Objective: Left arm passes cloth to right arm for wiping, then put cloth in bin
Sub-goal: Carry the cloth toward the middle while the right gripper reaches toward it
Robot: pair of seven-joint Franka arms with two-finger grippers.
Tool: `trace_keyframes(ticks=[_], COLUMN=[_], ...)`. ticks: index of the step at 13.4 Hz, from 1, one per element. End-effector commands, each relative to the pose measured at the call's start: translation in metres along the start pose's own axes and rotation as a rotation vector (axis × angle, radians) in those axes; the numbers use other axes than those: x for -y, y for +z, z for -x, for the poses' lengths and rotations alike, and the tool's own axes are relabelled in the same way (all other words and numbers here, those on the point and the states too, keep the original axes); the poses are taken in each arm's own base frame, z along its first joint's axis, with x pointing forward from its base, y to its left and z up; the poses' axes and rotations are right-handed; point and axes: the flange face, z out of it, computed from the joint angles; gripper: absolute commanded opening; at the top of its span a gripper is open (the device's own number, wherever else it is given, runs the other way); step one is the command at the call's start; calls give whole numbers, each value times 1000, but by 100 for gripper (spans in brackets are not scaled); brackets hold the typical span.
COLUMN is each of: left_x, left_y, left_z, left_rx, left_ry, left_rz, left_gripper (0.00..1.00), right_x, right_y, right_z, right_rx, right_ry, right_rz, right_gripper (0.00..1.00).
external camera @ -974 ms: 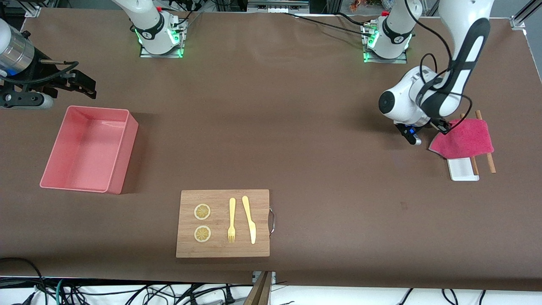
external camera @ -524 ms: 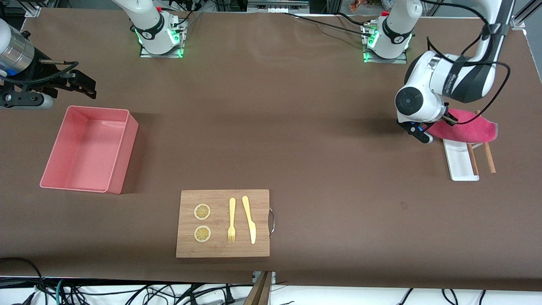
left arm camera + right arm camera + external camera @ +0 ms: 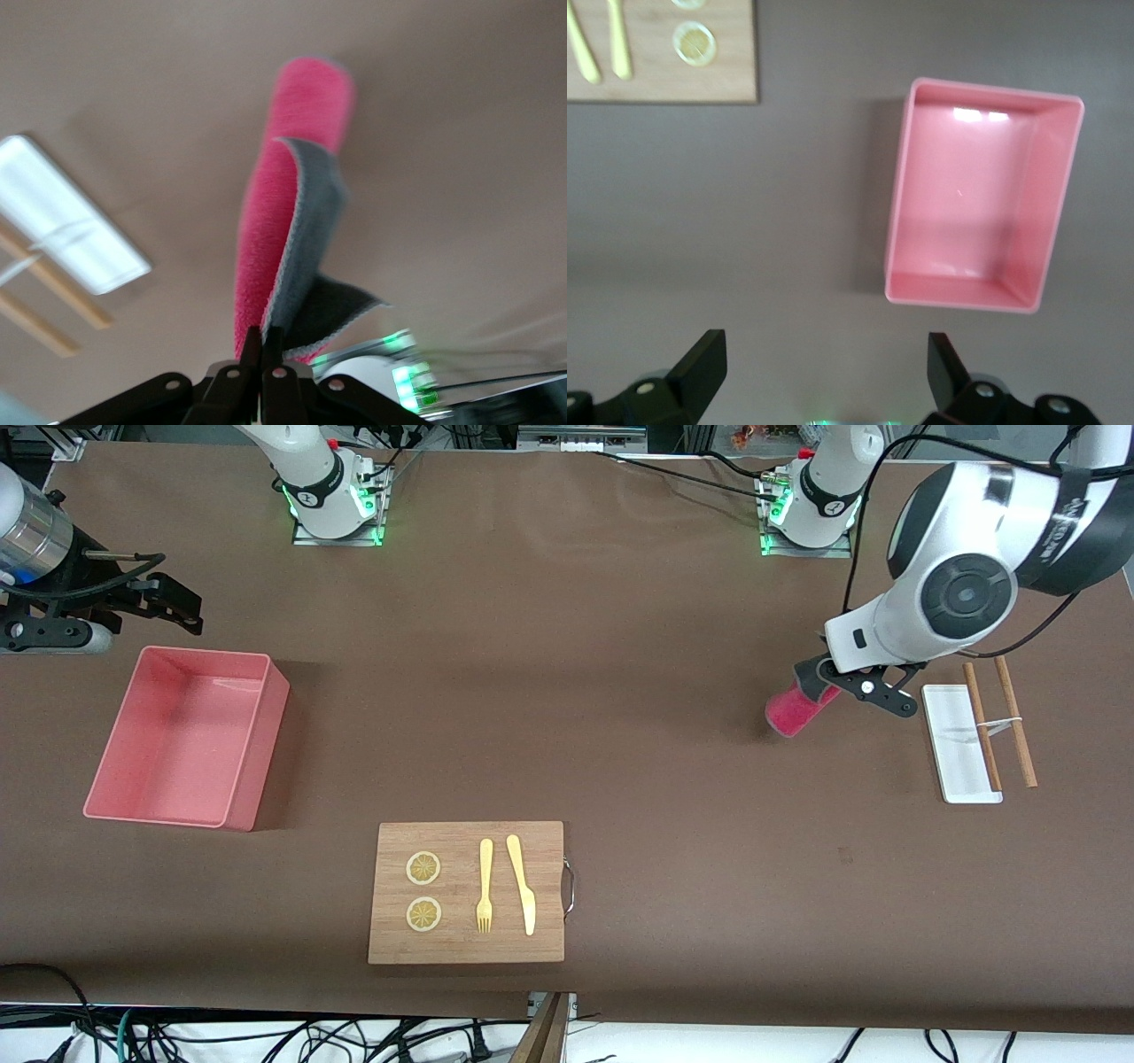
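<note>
Left gripper (image 3: 819, 682) lifts the cloth (image 3: 795, 708) above the counter (image 3: 620, 691).
Its jaws pinch the hanging cloth beside the white tray (image 3: 961, 744); right gripper (image 3: 824, 372) waits, jaws wide apart, near the bin (image 3: 979, 190).

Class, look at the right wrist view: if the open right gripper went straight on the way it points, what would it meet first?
Probably bare brown table. The right gripper, fingers spread, points down at open tabletop; the empty pink rectangular plastic bin lies a little off that line, toward one finger. Depth is unclear.
</note>
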Motion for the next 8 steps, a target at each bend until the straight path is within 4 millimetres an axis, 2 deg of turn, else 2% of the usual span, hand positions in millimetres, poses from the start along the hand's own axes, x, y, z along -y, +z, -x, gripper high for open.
trace_keyframes(ticks=[1,2,3,5,6,7,8], left_x=[-21,-31,-38,-56,-73,-92,-106], left_y=[-22,-30,-34,-49,-54,-63,-70], left_z=[-4,-6,-9,-15,-20,-26,-33], left_rx=[-40,-52,-56,-87,-97,-128,-148], left_ry=[-162,-219,-263,-338,-364,-403,-447], left_rz=[205,298,375,485,539,606,669], left_gripper=[0,0,0,0,0,0,0], right_x=[19,42,63,89,112,132,150], right_y=[6,40,46,46,47,52,62], right_z=[-7,-13,-16,-12,-12,-20,-26], right_rx=[12,88,115,127,100,32,4], right_ry=[-46,-64,-103,-220,-359,-483,-533], right_rz=[-48,-49,-84,-215,-264,-296,-326], right_gripper=[100,100,100,100,100,100,100])
